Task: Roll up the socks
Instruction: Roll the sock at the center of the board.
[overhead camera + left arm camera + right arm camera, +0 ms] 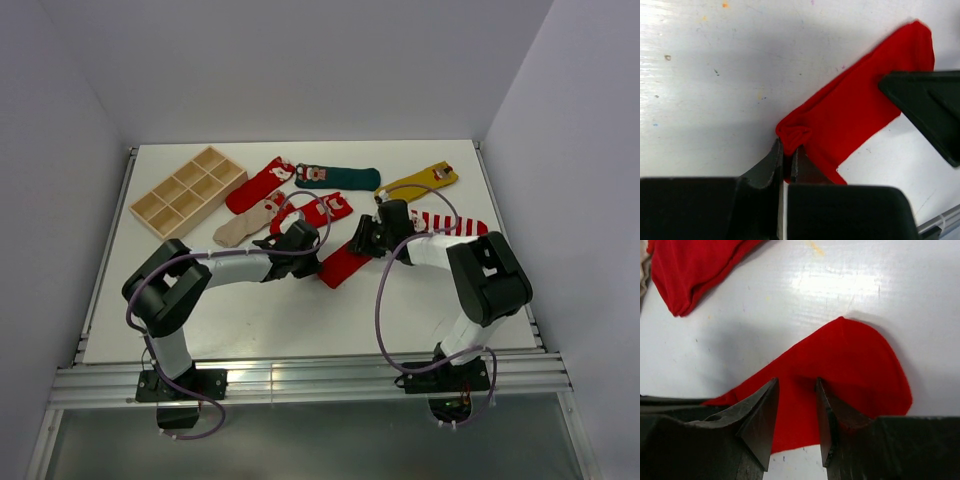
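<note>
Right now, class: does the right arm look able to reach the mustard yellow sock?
Probably yes. The mustard yellow sock lies flat and uncovered, a little beyond the right gripper. That gripper, jaws open, would first have to lift off the plain red sock it presses on.

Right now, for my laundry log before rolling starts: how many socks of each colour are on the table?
Red fabric socks: 3
Red-and-white striped fabric sock: 1
Dark green fabric sock: 1
Mustard yellow fabric sock: 1
Beige fabric sock: 1
Total: 7 socks
</note>
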